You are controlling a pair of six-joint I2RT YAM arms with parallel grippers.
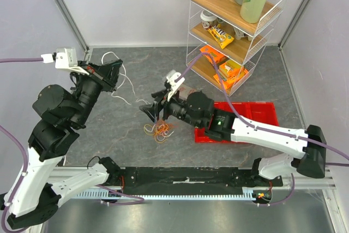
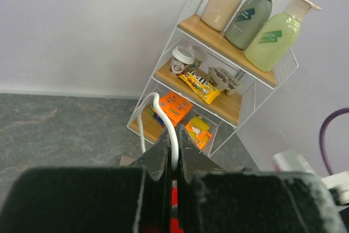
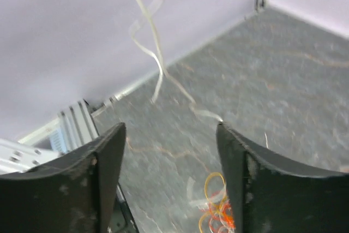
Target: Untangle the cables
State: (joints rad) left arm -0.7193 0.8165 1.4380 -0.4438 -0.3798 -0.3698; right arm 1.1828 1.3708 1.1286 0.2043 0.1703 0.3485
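The cables are one long white cable (image 1: 112, 53) and a small bundle (image 1: 158, 130) of orange, yellow, white and red loops lying on the grey table. My left gripper (image 1: 117, 73) is raised at the left and shut on the white cable, which is pinched between the jaws in the left wrist view (image 2: 174, 140). From there the cable hangs in curls down to the table near the bundle (image 3: 155, 53). My right gripper (image 1: 151, 108) is open and empty, well above the bundle. The bundle lies by the right fingertip in the right wrist view (image 3: 218, 214).
A white wire shelf (image 1: 240, 25) with bottles and snack packs stands at the back right. A red tray (image 1: 256, 114) lies under my right arm. An aluminium rail (image 1: 185, 181) runs along the near edge. Walls enclose the table on three sides.
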